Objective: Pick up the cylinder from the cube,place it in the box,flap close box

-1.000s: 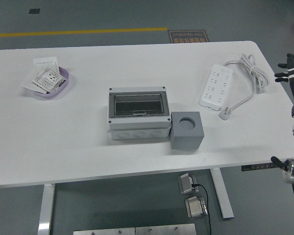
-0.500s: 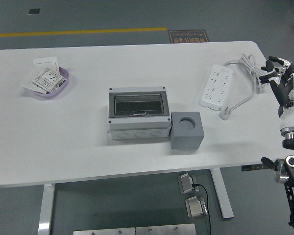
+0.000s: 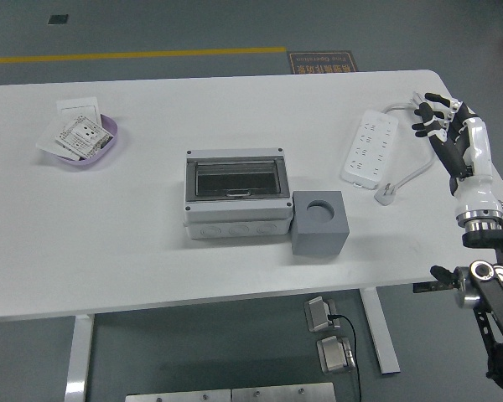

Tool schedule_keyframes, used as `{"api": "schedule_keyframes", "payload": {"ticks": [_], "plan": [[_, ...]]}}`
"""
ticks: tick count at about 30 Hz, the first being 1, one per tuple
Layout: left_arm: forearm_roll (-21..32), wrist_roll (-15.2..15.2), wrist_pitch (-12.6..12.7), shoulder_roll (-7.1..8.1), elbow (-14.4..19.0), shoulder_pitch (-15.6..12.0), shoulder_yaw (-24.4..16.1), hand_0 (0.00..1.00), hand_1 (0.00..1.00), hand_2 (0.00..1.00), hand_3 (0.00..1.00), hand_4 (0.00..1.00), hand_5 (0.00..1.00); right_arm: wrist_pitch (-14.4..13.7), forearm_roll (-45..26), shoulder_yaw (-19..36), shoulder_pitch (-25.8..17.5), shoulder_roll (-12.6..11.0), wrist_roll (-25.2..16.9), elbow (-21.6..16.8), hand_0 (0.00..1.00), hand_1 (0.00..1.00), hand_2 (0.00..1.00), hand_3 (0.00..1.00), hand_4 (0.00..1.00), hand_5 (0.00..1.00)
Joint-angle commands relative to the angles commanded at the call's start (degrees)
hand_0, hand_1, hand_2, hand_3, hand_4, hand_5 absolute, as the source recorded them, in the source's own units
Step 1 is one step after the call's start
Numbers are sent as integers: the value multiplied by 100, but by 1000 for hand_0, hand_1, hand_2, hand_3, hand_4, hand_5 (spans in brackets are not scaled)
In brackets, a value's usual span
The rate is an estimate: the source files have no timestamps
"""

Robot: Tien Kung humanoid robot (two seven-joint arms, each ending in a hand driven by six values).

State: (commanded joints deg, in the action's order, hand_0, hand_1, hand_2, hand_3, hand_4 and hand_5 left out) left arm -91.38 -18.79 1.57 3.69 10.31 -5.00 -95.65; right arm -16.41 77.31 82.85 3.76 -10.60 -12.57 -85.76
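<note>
A grey cube (image 3: 318, 224) stands on the white table (image 3: 109, 234), touching the right front corner of the grey box (image 3: 237, 197). The cube's top shows a dark round spot (image 3: 320, 211); I cannot tell whether it is a cylinder or an empty hole. The box's clear flap (image 3: 235, 179) lies shut over it. My right hand (image 3: 436, 121) is raised over the table's right edge, fingers spread and empty, well right of and beyond the cube. My left arm does not show.
A white power strip (image 3: 370, 147) lies right of the box, its cable (image 3: 407, 107) coiled under my right hand and its plug (image 3: 385, 198) near the cube. A purple tray (image 3: 109, 147) with cards sits far left.
My right hand has moved left and inward from the picture's right edge to over the table's right edge, above the cable. Nothing on the table has moved.
</note>
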Motion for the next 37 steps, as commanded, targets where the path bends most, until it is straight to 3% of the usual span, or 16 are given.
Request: {"api": "schedule_keyframes", "payload": {"ticks": [1,2,7,8,17,25,37], "plan": [[-26,-2,0,8,0,-6,-18,629,678,626,616,714,422,38,-29,-13,-9,-9,-16,6,528,535,624,726,877,659],[-43,-3,0,16,0,-11,-31,629,677,626,616,714,423,67,-55,-23,-17,-17,-30,12,661,642,689,758,877,644],[-74,1,-1,34,0,-22,-60,629,677,626,616,714,423,234,-344,-66,-78,-50,-134,57,661,642,689,758,877,644],[-79,1,-2,33,0,-23,-62,629,677,626,618,714,425,258,-400,-71,-85,-52,-153,65,802,775,851,825,885,601],[-188,-31,3,-8,0,-48,-173,629,677,625,619,715,427,487,-1057,-69,3,-112,-290,58,855,797,851,846,895,591],[-135,-60,32,40,0,-59,-192,628,678,626,621,715,428,970,-2128,-135,55,-153,-535,31,885,831,861,856,906,597],[-34,-110,48,75,0,-81,-161,629,678,626,622,715,430,1330,-3549,-140,103,-220,-678,-338,887,830,842,849,923,593]]}}
